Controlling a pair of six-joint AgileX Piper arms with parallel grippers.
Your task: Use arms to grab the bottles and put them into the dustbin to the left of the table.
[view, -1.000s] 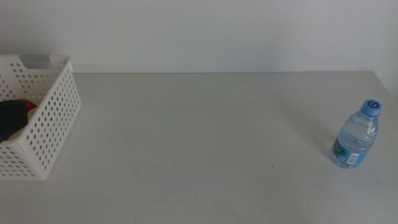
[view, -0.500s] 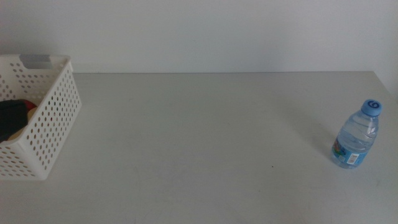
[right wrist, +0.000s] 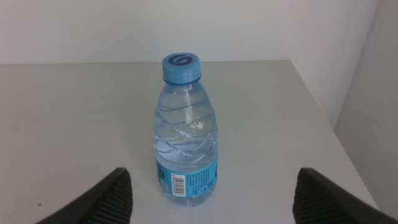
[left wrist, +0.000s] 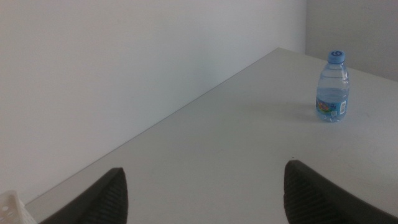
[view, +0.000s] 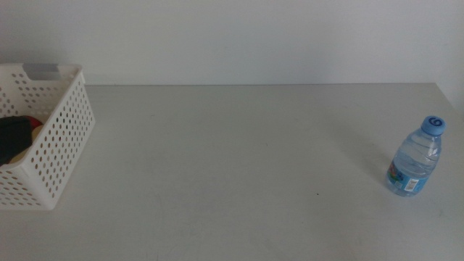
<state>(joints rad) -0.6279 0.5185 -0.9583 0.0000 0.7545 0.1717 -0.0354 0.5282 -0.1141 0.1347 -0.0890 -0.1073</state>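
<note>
A: Desk [view: 239, 159] first. Broad, flat, off-white, matte; a plain pale wall [view: 232, 36] runs behind its far edge. One tiny dark speck on the surface, right of centre.

B: Next in size?

A: Dustbin [view: 51, 138], at the desk's left end in the middle view. White plastic, rectangular, walls perforated with rows of round holes, a grey tab on the far rim. Something dark with a bit of red lies inside; cannot tell what it is.

B: And the bottle?

A: Water bottle [view: 417, 156], upright near the desk's right edge, well apart from the dustbin. Clear ribbed plastic, clear liquid, round blue cap, blue label band low on the body with a barcode showing in the right wrist view.

B: Where does it sit relative to the end effectors?

A: Right end effector [right wrist: 211, 196]: the bottle [right wrist: 185, 130] stands just ahead of it, roughly centred between the two dark jaws, not touching either. Jaws spread wide, nothing gripped. The desk's corner and right edge lie beyond the bottle.

B: Left one?

A: Left end effector [left wrist: 202, 196]: jaws likewise spread wide and empty, high over the desk. The bottle [left wrist: 333, 87] is far off across the surface from it, small in that view. A white corner of the dustbin [left wrist: 12, 208] shows just beside one jaw. Neither arm appears in the middle view.
</note>
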